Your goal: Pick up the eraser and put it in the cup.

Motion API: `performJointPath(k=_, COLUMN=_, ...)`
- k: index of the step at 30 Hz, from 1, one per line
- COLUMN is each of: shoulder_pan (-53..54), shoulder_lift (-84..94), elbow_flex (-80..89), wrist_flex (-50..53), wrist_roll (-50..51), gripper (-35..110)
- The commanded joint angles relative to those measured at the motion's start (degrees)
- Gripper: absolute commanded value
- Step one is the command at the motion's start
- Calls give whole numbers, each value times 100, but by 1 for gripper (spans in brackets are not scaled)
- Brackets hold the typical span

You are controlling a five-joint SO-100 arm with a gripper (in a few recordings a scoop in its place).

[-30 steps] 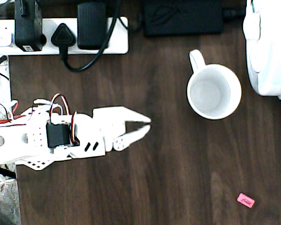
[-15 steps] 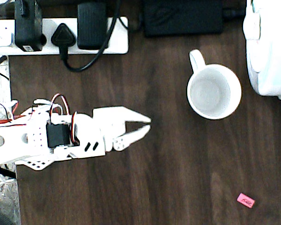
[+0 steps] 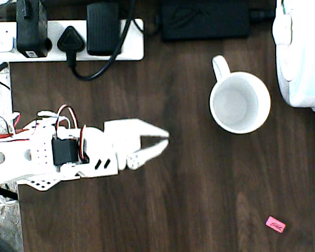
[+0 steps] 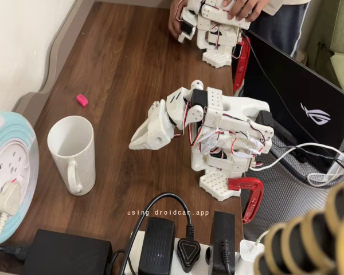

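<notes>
The eraser (image 3: 275, 224) is a tiny pink block lying on the dark wooden table at the bottom right of the overhead view; in the fixed view the eraser (image 4: 82, 100) lies far up the table near its left edge. The cup (image 3: 239, 102) is a white mug, upright and empty, handle toward the top left; the cup (image 4: 73, 153) stands at the left in the fixed view. My white gripper (image 3: 165, 139) hovers left of the cup, well away from the eraser, its fingers nearly together with nothing between them. The gripper (image 4: 136, 143) points down toward the table.
A white power strip (image 3: 68, 39) with black plugs and a black power brick (image 3: 205, 20) lie along the top edge. A white-and-pale-blue cable reel (image 3: 300, 52) stands right of the cup. A red clamp (image 4: 247, 195) holds the arm base at the table edge.
</notes>
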Motion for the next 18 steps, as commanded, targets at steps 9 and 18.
performJointPath(k=9, shoulder_pan=1160, shoulder_lift=-3401, elbow_flex=-1740, wrist_flex=-2646, wrist_roll=-281, gripper=10)
performJointPath(k=18, shoulder_pan=1942, shoulder_lift=-8218, elbow_flex=-5194, wrist_flex=-2821, wrist_roll=563, gripper=12)
